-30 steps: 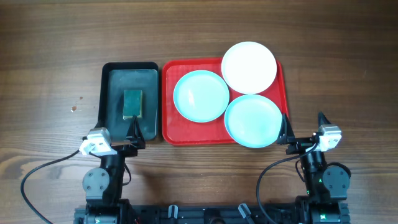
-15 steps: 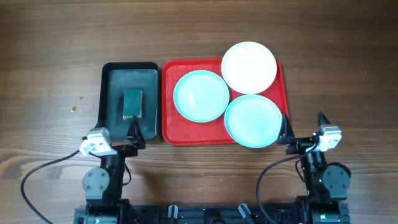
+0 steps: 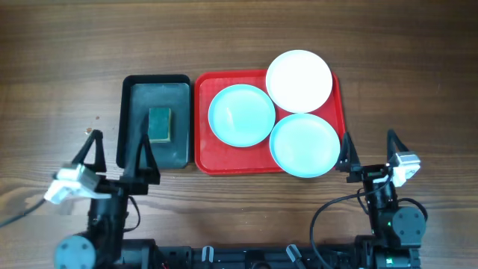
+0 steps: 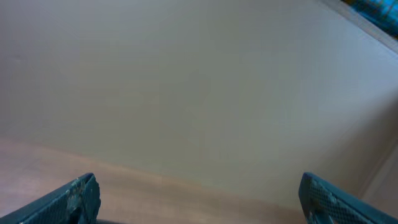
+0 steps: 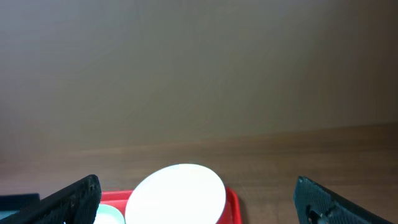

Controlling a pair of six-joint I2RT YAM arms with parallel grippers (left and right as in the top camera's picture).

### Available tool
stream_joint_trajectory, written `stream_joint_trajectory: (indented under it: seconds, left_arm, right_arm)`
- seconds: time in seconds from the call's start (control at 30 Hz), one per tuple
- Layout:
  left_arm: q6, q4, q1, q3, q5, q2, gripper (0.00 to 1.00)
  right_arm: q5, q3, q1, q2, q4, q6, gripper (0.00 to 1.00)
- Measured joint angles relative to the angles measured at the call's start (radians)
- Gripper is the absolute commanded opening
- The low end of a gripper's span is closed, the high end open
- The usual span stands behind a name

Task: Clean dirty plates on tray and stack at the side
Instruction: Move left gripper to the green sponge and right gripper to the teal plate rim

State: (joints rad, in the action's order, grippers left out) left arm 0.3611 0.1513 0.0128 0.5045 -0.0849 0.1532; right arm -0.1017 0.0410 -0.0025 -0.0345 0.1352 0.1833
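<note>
Three plates lie on the red tray point(image 3: 204, 153): a white plate point(image 3: 299, 81) at the back right, a pale aqua plate point(image 3: 241, 114) on the left and another aqua plate point(image 3: 304, 145) at the front right. My left gripper point(image 3: 119, 153) stands open and empty near the front of the table, its right finger over the black basin's front edge. My right gripper point(image 3: 367, 148) is open and empty, just right of the tray's front right corner. The right wrist view shows the white plate point(image 5: 177, 193) and tray rim point(image 5: 234, 200) ahead of the right gripper point(image 5: 196, 202). The left gripper point(image 4: 202, 199) faces only blurred table and wall.
A black basin point(image 3: 134, 90) with a green sponge point(image 3: 159, 124) sits against the tray's left side. Bare wooden table point(image 3: 60, 90) lies left of the basin, behind the tray and to its right.
The left arm has swung to the left, so both its fingers now show spread wide. The right gripper has shifted slightly right. Plates, tray and sponge have not moved.
</note>
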Motion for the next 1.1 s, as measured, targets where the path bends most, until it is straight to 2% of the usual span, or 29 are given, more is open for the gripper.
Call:
stream_joint_trajectory:
  seconds: [0.03, 0.13, 0.23, 0.33, 0.43, 0.47, 0.5, 0.53, 0.57, 0.6, 0.67, 0.73, 0.83, 0.87, 0.93, 0.97, 1.03, 1.1]
  left_arm:
    - [0.001, 0.029, 0.000, 0.061, 0.000, 0.050, 1.00]
    - [-0.004, 0.186, 0.000, 0.273, -0.008, 0.230, 1.00]
    - [-0.050, 0.356, 0.000, 0.514, -0.018, 0.447, 1.00]
    - [-0.087, 0.395, 0.000, 0.573, -0.018, 0.555, 1.00]
    - [-0.095, 0.452, 0.000, 0.575, -0.018, 0.591, 1.00]
    - [-0.095, 0.463, 0.000, 0.575, -0.018, 0.596, 1.00]
    - [-0.095, 0.477, 0.000, 0.575, -0.018, 0.597, 1.00]
    - [-0.095, 0.483, 0.000, 0.575, -0.018, 0.594, 1.00]
    - [-0.095, 0.494, 0.000, 0.575, -0.018, 0.588, 0.64]
    - [-0.095, 0.500, 0.000, 0.575, -0.018, 0.584, 0.57]
    - [-0.087, 0.524, 0.000, 0.576, -0.010, 0.581, 0.55]
    - [-0.021, 0.576, 0.000, 0.579, 0.049, 0.603, 0.55]
    - [0.073, 0.670, 0.000, 0.601, 0.069, 0.763, 0.54]
    - [0.080, 0.760, 0.000, 0.639, 0.069, 0.853, 0.60]
    - [0.067, 0.938, 0.000, 0.772, 0.068, 1.067, 0.80]
    - [0.037, 1.024, 0.000, 0.862, 0.063, 1.173, 0.78]
    - [-0.010, 1.094, 0.000, 0.988, 0.060, 1.337, 0.77]
    - [-0.035, 1.103, 0.000, 1.020, 0.061, 1.441, 0.71]
  right_arm:
    - [-0.006, 0.030, 0.000, -0.014, -0.006, 0.006, 1.00]
    - [-0.025, 0.263, 0.000, -0.167, -0.115, 0.033, 1.00]
    - [-0.091, 0.624, 0.000, -0.476, -0.344, 0.024, 1.00]
    - [-0.164, 1.033, 0.000, -0.843, -0.672, -0.009, 1.00]
    - [-0.209, 1.224, 0.000, -1.055, -0.731, 0.023, 1.00]
    - [-0.248, 1.245, 0.000, -1.101, -0.744, 0.047, 0.91]
    - [-0.306, 1.250, 0.000, -1.151, -0.756, 0.066, 0.75]
    - [-0.346, 1.250, 0.000, -1.182, -0.774, 0.076, 0.70]
    - [-0.389, 1.252, 0.002, -1.238, -0.830, 0.087, 0.54]
    - [-0.399, 1.252, 0.005, -1.264, -0.857, 0.094, 0.50]
    - [-0.370, 1.255, 0.042, -1.319, -0.937, 0.087, 0.49]
    - [-0.294, 1.255, 0.132, -1.374, -0.978, 0.077, 0.49]
    - [-0.143, 1.255, 0.276, -1.439, -0.985, 0.072, 0.55]
    - [-0.101, 1.255, 0.305, -1.457, -0.987, 0.071, 0.55]
    - [-0.047, 1.256, 0.348, -1.503, -0.977, 0.087, 0.57]
    - [-0.039, 1.256, 0.358, -1.516, -0.967, 0.101, 0.57]
    - [-0.021, 1.255, 0.382, -1.540, -0.913, 0.128, 0.55]
    - [-0.016, 1.250, 0.399, -1.542, -0.857, 0.142, 0.52]
